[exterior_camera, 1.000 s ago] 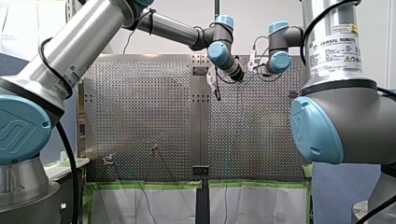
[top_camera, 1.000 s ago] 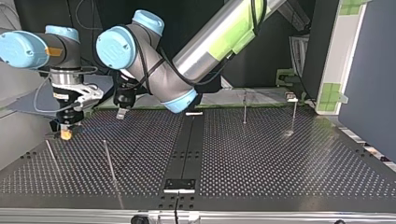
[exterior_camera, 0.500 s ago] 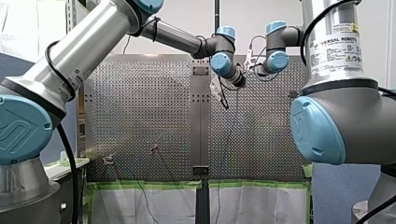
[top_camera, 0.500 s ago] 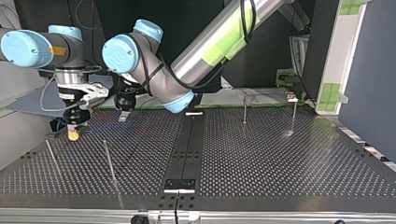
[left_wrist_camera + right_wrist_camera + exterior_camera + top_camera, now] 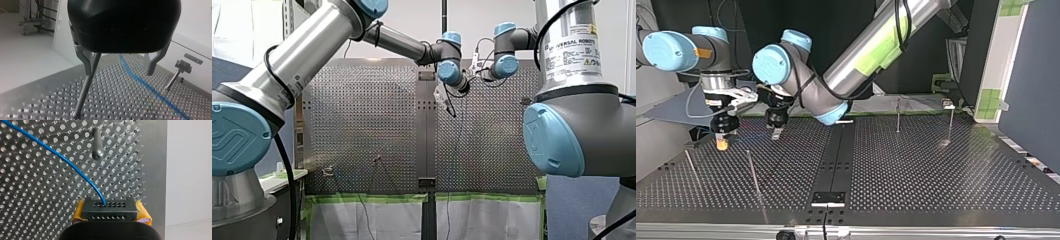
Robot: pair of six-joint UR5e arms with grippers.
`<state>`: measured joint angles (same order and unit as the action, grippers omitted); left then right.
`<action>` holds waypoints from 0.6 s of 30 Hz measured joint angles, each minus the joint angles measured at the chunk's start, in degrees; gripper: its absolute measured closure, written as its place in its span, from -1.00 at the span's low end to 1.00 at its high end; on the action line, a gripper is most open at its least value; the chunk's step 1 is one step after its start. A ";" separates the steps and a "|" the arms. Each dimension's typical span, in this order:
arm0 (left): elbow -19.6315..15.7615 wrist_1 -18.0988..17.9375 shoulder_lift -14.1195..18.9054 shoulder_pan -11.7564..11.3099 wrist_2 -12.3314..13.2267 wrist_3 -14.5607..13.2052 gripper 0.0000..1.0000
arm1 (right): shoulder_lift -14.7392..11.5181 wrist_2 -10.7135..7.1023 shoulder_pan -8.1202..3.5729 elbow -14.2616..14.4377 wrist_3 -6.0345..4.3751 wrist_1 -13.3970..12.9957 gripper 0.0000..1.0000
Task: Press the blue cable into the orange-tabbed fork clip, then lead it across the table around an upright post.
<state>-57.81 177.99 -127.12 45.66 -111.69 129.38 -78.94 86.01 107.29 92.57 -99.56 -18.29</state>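
Note:
In the right wrist view the blue cable (image 5: 72, 167) runs from a black perforated block (image 5: 110, 208) out over the holed plate. My right gripper (image 5: 110, 213) is shut, its yellow pads on either side of that block. In the top view it (image 5: 722, 145) hangs low at the left. My left gripper (image 5: 777, 133) hangs just beside it, toward the view's right. It is open (image 5: 121, 72) with bare metal fingers (image 5: 90, 62), and the cable (image 5: 140, 80) lies on the plate below and between them. A thin upright post (image 5: 82, 97) rises by one finger. I see no orange tab.
Thin upright posts (image 5: 752, 170) (image 5: 690, 167) stand ahead of the grippers in the top view. Two more posts (image 5: 897, 116) (image 5: 950, 122) stand far right, the last one topped by a small clip. A dark centre strip (image 5: 833, 160) splits the plate.
Both grippers have shifted toward the top view's right and a little nearer the camera. My left gripper has dropped lower and closed in beside the right one. The grip on the cable is unchanged.

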 joint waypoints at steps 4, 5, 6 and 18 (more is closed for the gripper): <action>0.00 -0.88 -1.12 -0.63 1.23 1.57 -1.00 | -0.01 -0.04 0.06 -0.01 -0.03 0.00 1.00; 0.00 -1.05 -1.41 -0.72 1.50 2.01 -1.00 | -0.01 -0.05 0.10 -0.02 -0.03 0.00 1.00; 0.00 -1.34 -1.71 -0.85 1.70 2.55 -1.00 | 0.00 -0.06 0.13 -0.03 -0.04 0.00 1.00; 0.00 -3.36 -2.27 -1.81 1.85 3.50 -0.80 | 0.00 -0.07 0.59 -0.01 -0.04 0.00 1.00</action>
<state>-57.81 174.63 -129.39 43.86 -109.84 132.88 -78.94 85.93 107.88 92.56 -99.60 -18.29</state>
